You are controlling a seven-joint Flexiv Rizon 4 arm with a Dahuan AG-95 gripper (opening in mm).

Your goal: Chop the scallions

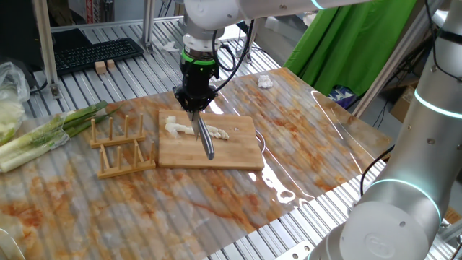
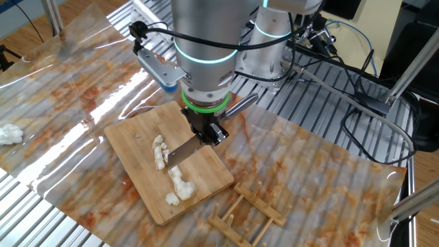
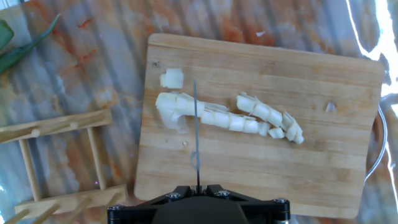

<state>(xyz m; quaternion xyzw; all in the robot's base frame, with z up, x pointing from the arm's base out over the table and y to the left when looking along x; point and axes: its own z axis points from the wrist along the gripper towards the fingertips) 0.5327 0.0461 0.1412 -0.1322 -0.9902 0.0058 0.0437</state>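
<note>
the gripper (image 1: 195, 107) is closed on the knife (image 1: 205, 137), its blade edge-down across the scallions (image 3: 227, 115) near their left end in the hand view. the scallions lie on the wooden board (image 3: 311, 168) as a row of white segments, one loose piece (image 3: 172, 78) just beside them. a wooden rack (image 1: 119, 146) stands beside the board.

arm (image 2: 206, 27): glossy white-grey rounded segments | joints: glowing cyan rings | wrist: bright green band above black section | gripper (image 1: 195, 101): black, compact, angular body | cables: black, looping beside the wrist | hand view: black housing edge with small silver screws | base link: large white rounded shell
</note>
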